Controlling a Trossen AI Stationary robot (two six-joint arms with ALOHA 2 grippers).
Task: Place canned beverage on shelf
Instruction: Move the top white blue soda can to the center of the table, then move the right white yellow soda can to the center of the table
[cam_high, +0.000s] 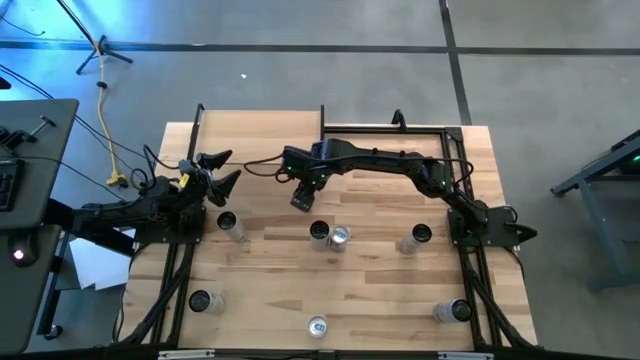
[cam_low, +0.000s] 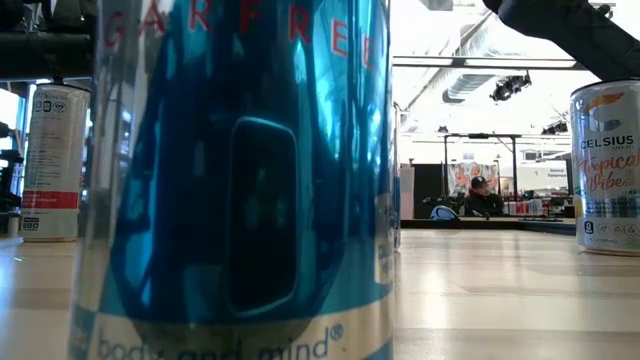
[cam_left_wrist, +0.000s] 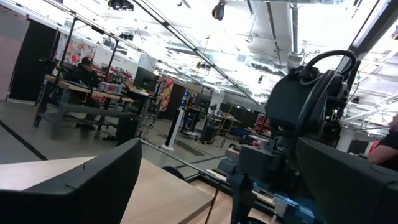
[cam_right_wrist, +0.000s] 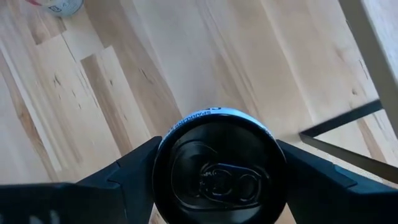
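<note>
Right wrist view, right end effector (cam_right_wrist: 217, 171) clamped on can (cam_right_wrist: 219, 163), left end effector (cam_high: 222, 170) apart.

My right gripper (cam_right_wrist: 217, 180), black, grips a can (cam_right_wrist: 219, 165) with a black top and white rim. Below lies the pale, striped plank tabletop (cam_right_wrist: 124, 81). In the low view, a near can (cam_low: 240, 170) is glossy blue with red lettering; the right can (cam_low: 607, 165) is white with pink and black print.
</note>
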